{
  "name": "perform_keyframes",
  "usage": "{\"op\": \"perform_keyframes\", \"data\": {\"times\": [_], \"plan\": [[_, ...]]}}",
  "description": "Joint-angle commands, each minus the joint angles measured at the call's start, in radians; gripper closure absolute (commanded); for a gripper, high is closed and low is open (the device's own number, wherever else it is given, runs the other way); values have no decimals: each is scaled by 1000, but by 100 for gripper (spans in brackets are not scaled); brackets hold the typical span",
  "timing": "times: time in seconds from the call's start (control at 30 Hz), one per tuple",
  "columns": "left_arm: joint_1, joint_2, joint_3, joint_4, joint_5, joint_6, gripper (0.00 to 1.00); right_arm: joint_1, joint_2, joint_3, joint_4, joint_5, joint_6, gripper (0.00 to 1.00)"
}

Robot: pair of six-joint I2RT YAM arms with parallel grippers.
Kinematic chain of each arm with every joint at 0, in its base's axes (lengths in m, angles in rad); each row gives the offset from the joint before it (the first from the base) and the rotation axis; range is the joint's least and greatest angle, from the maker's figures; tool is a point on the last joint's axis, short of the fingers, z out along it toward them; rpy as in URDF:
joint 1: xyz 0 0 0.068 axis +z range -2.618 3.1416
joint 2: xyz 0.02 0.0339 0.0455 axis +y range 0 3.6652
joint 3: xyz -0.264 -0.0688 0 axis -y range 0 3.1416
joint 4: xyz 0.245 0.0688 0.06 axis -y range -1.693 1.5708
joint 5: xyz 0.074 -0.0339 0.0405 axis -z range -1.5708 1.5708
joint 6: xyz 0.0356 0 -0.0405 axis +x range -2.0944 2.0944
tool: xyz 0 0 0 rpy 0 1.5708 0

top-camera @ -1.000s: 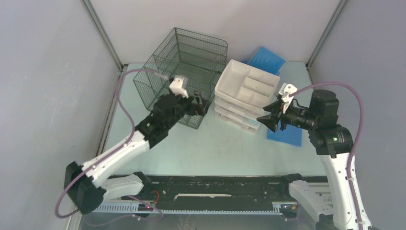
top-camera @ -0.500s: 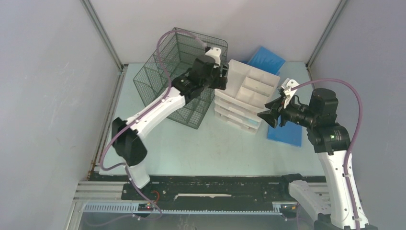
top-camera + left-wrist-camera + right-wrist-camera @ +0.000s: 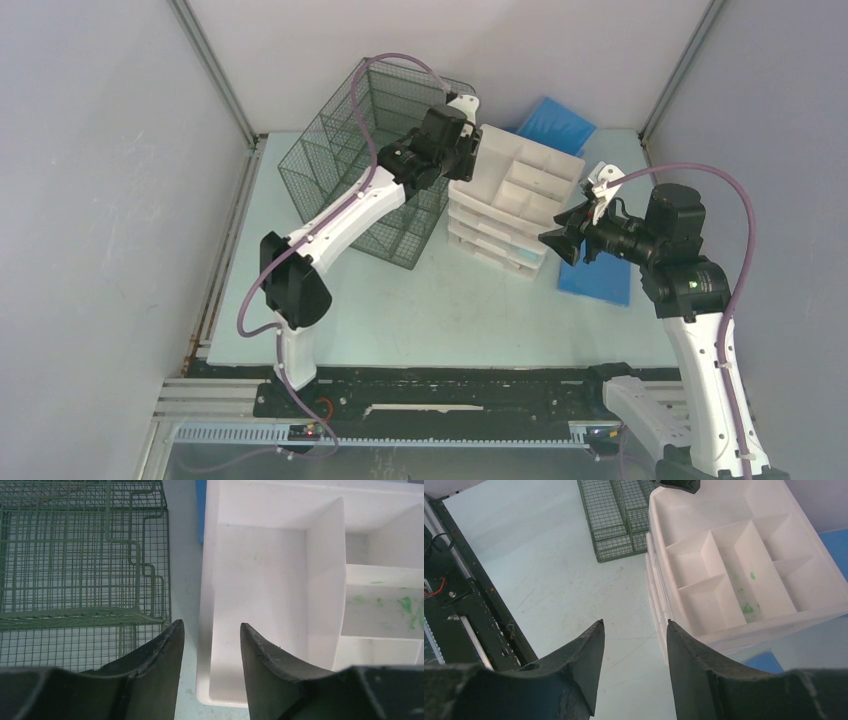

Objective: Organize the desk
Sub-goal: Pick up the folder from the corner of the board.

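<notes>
The desk [image 3: 440, 300] is a pale mint-green tabletop. My left gripper [image 3: 470, 150] reaches far back to the left rim of the white drawer unit [image 3: 515, 185]. In the left wrist view the left gripper [image 3: 210, 625] is open, its jaws astride the rim of the white drawer unit's [image 3: 260, 580] top tray without touching it. My right gripper [image 3: 553, 245] hovers open and holding nothing at the unit's near right corner. In the right wrist view the right gripper [image 3: 634, 622] is above the bare desk [image 3: 549, 555] beside the drawer unit [image 3: 724, 565].
A dark wire-mesh organizer [image 3: 370, 150] stands just left of the drawer unit, close to my left arm. A blue flat sheet [image 3: 556, 122] lies behind the unit and another blue sheet [image 3: 598, 280] under my right wrist. Grey walls border the desk, and a black rail [image 3: 440, 395] runs along its front.
My left arm has swung from the front of the wire-mesh organizer up and right to the drawer unit's left rim, and its jaws have narrowed. The right arm has barely moved.
</notes>
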Motion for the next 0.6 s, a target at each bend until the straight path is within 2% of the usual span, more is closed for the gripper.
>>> {"op": "perform_keyframes", "data": {"times": [0.0,0.1,0.27,0.37,0.47,0.57], "plan": [[5,19,62,-16,27,26,49,-8,-2,-3,32,4,22,44],[3,40,82,-28,35,26,52,-13,-5,-2,33,4,22,44],[2,51,95,-34,48,24,73,-19,-10,-2,33,3,25,44],[-4,42,92,-35,48,30,79,-21,-12,-3,34,5,25,44],[-5,43,91,-35,46,31,79,-22,-13,-3,35,11,25,44],[-5,43,92,-35,24,23,57,-31,-13,-3,41,32,34,44]]}}
